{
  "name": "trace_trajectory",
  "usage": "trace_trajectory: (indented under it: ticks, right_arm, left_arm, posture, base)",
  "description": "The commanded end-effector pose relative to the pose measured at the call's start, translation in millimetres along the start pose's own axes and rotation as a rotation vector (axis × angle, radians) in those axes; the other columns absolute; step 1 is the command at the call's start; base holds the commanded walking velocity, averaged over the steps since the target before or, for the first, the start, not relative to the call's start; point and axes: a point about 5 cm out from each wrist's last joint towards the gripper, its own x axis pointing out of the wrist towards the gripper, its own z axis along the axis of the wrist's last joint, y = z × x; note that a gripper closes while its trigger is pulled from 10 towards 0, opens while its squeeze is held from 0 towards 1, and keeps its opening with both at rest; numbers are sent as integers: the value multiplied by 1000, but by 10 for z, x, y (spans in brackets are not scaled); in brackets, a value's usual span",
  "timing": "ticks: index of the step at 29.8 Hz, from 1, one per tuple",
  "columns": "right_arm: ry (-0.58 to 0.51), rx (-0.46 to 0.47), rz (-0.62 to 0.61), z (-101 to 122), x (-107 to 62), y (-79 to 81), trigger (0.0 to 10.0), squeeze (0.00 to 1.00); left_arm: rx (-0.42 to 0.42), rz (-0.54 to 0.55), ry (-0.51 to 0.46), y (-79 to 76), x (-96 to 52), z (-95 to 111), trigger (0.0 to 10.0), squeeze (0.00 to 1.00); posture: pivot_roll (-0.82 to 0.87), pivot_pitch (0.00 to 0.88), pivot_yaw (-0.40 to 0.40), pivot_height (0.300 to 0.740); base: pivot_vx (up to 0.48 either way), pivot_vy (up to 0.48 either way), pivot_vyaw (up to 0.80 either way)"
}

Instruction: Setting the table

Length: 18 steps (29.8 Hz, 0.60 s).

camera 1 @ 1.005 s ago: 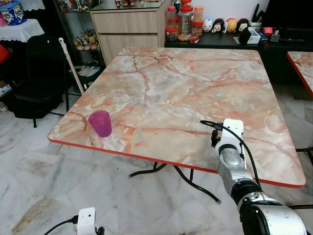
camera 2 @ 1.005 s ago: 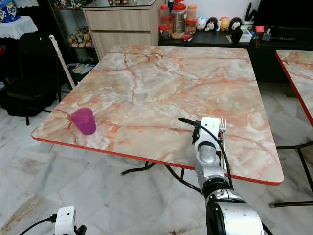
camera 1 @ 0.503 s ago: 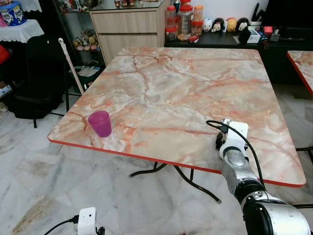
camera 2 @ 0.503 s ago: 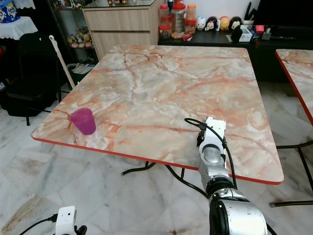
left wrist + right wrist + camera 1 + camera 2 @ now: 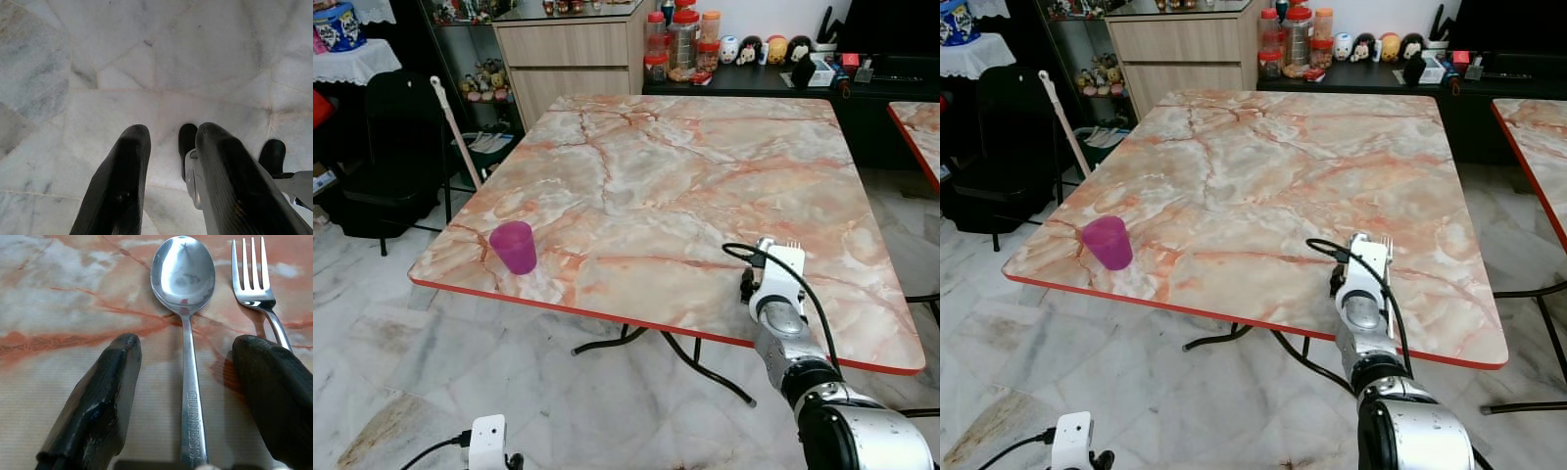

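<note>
One marble table [image 5: 685, 176] spreads before us, its red edge nearest. On its left near corner we see a purple cup [image 5: 514, 246], well apart from our right gripper [image 5: 183, 382], which is over the table's right near part. Its fingers [image 5: 98, 406] stand wide apart with a spoon [image 5: 185, 308] lying on the marble between them, touching neither. Just beside the spoon lies a fork [image 5: 252, 279], its handle running under one finger. Our left gripper [image 5: 166, 181] hangs over the floor, fingers slightly parted, holding nothing.

Broad bare table [image 5: 685, 166] – only cup [image 5: 514, 246], spoon [image 5: 186, 308], fork [image 5: 254, 279]
</note>
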Motion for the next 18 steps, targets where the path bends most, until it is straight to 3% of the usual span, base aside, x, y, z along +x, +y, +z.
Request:
trace_trajectory:
  ticks: [1,2,18]
  right_arm:
    - [40,-7,17,-65,-13,45,10000,0]
    - [42,-9,21,-67,-13,49,0,0]
    - [35,-15,56,-46,-17,105,0,0]
  left_arm:
    - [13,3,14,12,-1,-12,10000,0]
    - [10,-2,17,5,-1,-16,10000,0]
    - [3,-25,33,-48,5,-29,10000,0]
  posture:
    - [25,7,86,740]
    - [26,7,82,740]
    - [22,0,78,740]
  base:
    - [0,0,0]
    - [0,0,0]
    - [0,0,0]
